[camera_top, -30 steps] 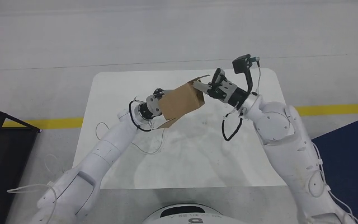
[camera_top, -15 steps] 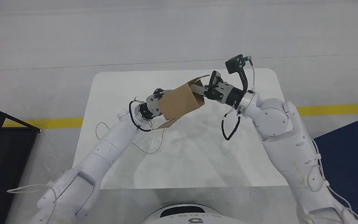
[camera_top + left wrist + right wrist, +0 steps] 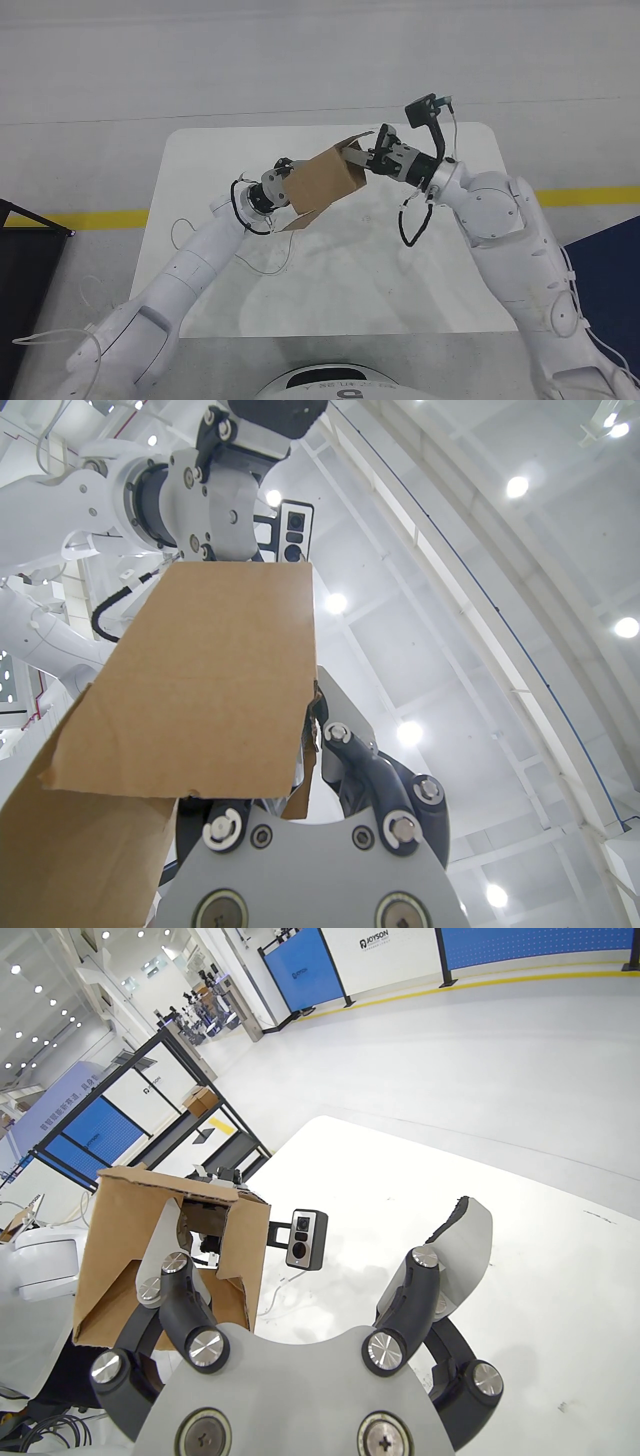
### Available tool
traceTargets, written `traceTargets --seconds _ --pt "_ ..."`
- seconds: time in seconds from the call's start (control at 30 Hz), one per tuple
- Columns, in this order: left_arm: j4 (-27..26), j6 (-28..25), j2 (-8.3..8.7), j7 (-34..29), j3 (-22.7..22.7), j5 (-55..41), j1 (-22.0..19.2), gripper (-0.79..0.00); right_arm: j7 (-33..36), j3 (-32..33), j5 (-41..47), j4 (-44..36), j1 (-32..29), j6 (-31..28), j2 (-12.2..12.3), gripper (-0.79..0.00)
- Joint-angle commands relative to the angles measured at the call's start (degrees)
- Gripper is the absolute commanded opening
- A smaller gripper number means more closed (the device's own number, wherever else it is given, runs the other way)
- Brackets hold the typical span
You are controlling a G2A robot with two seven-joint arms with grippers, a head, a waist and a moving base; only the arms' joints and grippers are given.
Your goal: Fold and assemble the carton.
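Top view, carton: I see the brown carton (image 3: 325, 180) just above the centre of the frame. It is raised off the white counter (image 3: 400, 270), tilted, and spans the gap between the two arms.
Top view, left end effector: The left end effector (image 3: 284, 184) sits at the carton's left end, closed on the cardboard.
Top view, right end effector: The right end effector (image 3: 372, 160) meets the carton's open right end, where a flap sticks up.
Left wrist view, carton: A carton (image 3: 200, 680) panel runs from lower left to upper centre, with a ragged edge low in the frame.
Left wrist view, grip: One finger (image 3: 345, 720) lies just right of the panel's edge, tight against the cardboard. Its partner is hidden behind the panel. I log this as clamped on the carton wall.
Right wrist view, end effector: The fingers are spread wide and hold nothing. One finger (image 3: 161, 1234) reaches into the carton's open mouth at left of frame. The other (image 3: 475, 1248) is free over the counter (image 3: 400, 1168).
Right wrist view, carton: The open end of the carton (image 3: 115, 1228) faces me, with its flaps partly folded inward.
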Motion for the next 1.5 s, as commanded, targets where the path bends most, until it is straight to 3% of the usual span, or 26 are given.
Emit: traceTargets --seconds 0.0,0.33,0.53,0.7,0.97,1.07,1.2,1.47 --pt "0.0 0.0 0.0 0.0 0.0 0.0 0.0 -0.785 -0.05 0.04 0.05 0.0 -0.01 0.01 0.0 0.0" --pt "0.0 0.0 0.0 0.0 0.0 0.0 0.0 -0.785 -0.05 0.04 0.05 0.0 -0.01 0.01 0.0 0.0" --pt "4.24 2.7 -0.44 6.98 -2.37 -5.69 2.49 -0.785 -5.47 4.9 7.24 1.08 -3.7 -1.54 0.22 0.0" --pt "6.95 4.84 -1.22 4.84 -1.94 -5.45 2.53 -0.785 -3.41 7.22 9.66 0.5 -5.2 -3.47 0.64 0.0" --pt "8.18 5.52 -1.06 5.51 1.32 -7.99 1.48 -0.785 0.2 5.23 16.84 1.1 -3.25 -4.71 0.46 0.0" --pt "12.27 0.61 -1.05 0.61 2.19 -3.27 -1.1 -0.785 1.58 5.37 22.68 2.19 -2.91 -4.08 0.41 0.0" --pt "16.37 -14.97 -1.78 -2.92 2.56 5.25 -4.02 -0.785 2.0 6.34 25.87 2.91 -2.62 -3.35 0.46 0.0" --pt "15.84 -31.62 -2.69 -4.95 0.57 10.25 -4.7 -0.785 0.67 6.34 28.13 3.13 -3.22 -2.85 0.34 0.0"
